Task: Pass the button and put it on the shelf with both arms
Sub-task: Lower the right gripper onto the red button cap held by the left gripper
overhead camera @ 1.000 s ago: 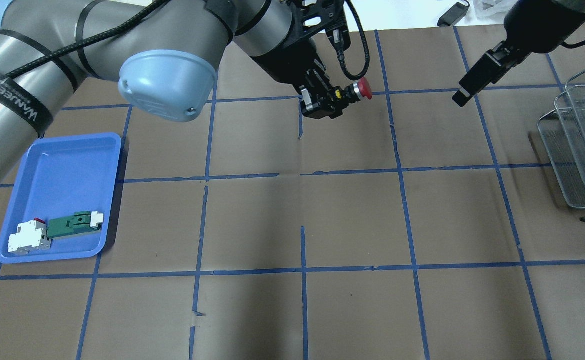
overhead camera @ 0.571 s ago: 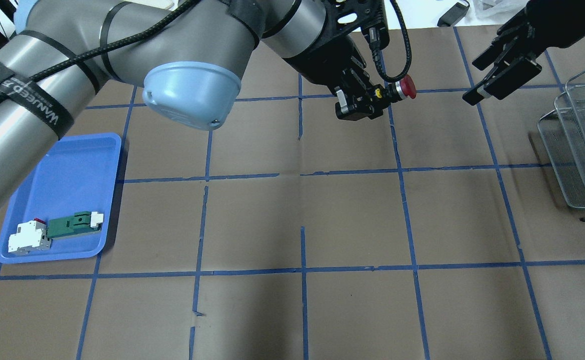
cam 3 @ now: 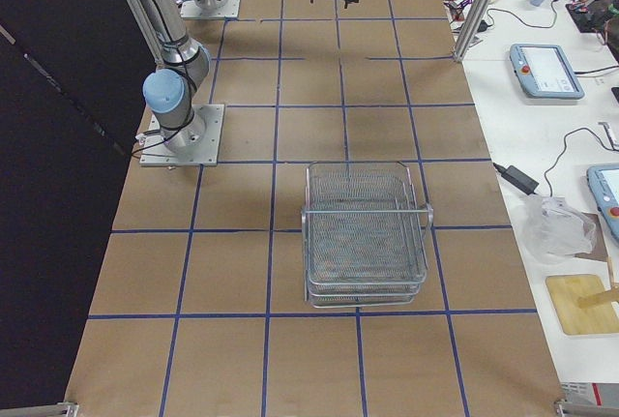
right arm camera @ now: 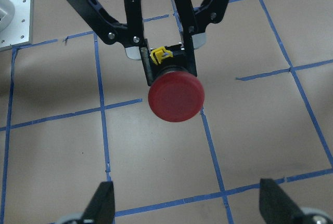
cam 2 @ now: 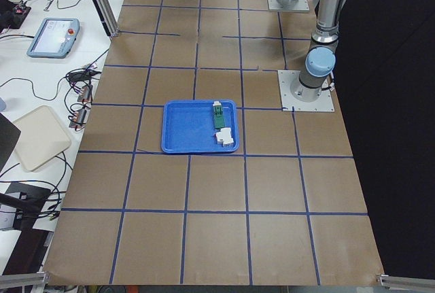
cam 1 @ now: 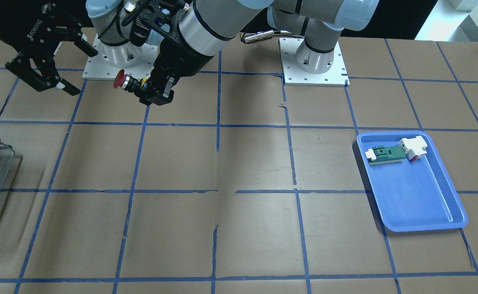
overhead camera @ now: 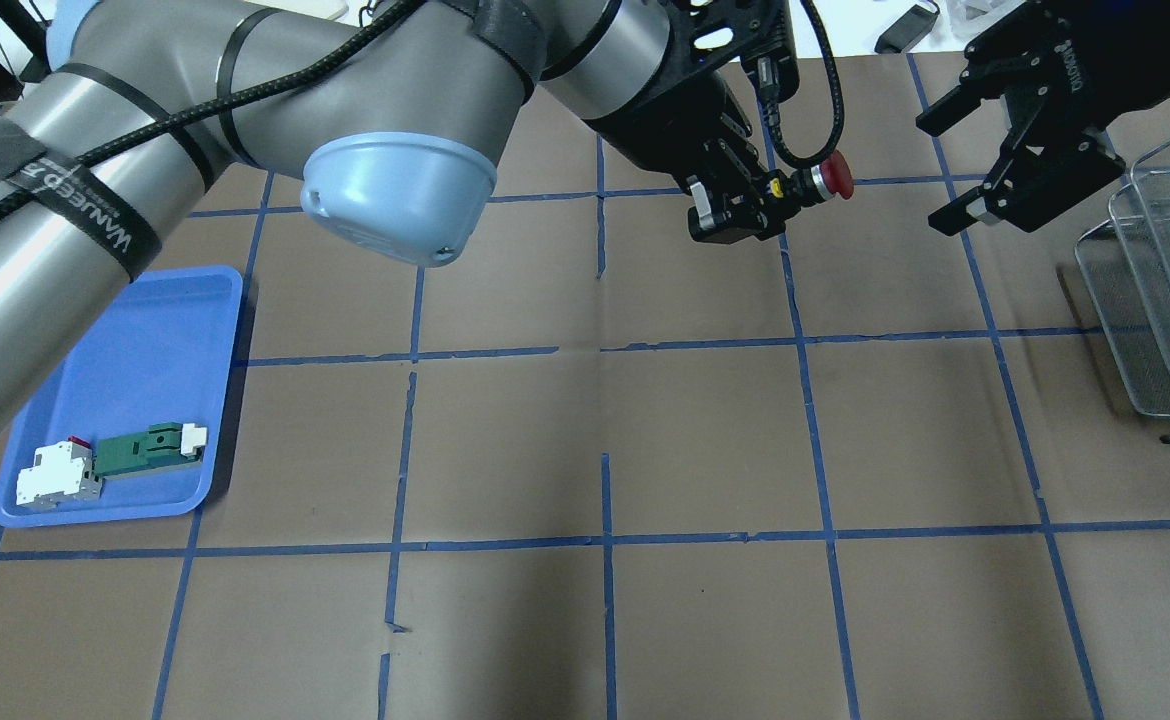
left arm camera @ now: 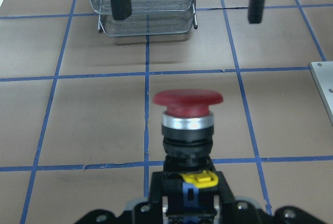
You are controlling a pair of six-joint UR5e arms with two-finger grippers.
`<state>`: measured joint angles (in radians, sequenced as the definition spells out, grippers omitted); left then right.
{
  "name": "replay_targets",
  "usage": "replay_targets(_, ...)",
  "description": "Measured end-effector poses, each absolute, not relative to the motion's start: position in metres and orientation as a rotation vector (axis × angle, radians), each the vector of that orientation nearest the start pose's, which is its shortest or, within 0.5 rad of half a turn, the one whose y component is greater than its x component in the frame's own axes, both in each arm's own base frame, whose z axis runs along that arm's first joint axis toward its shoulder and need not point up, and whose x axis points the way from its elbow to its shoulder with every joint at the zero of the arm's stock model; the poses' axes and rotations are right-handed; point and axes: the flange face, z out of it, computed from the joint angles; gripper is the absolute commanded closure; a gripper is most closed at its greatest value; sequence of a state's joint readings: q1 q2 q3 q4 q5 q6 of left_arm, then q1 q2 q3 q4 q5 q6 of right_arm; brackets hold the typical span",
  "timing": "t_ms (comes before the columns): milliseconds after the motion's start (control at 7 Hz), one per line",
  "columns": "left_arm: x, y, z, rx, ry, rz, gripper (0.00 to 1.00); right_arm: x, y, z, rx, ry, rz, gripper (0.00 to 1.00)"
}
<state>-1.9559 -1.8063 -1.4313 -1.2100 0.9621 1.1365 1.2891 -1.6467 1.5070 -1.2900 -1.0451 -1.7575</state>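
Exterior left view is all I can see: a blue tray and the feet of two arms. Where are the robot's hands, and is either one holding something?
Observer: Both are over the far half of the table. The left gripper holds a red-capped button in the air, cap pointing at the other arm.
Visitor: Is the other hand touching it?
Observer: No. The right gripper is open and faces the cap, with a clear gap between them.
Visitor: Where might the button end up?
Observer: Probably on the wire shelf, which stands on the table at the robot's right end, behind that open gripper.
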Motion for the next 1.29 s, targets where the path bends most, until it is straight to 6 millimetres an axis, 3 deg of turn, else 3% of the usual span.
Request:
replay_targets(571,-0.405,-0.49,0.488,-1.866,-1.791,0.633,1.0,0.064,-0.479,0.541,-1.825,1.954,-0.581,0.0)
replay_targets(1000,-0.406,-0.491,0.486,-1.862,-1.785,0.633,1.0,0.092,-0.479,0.538,-1.82,1.905,-0.576,0.0)
replay_targets(1286,-0.407,-0.49,0.488,-1.858,-1.777,0.639,1.0,0.097,-0.479,0.534,-1.798,1.903,-0.568,0.0)
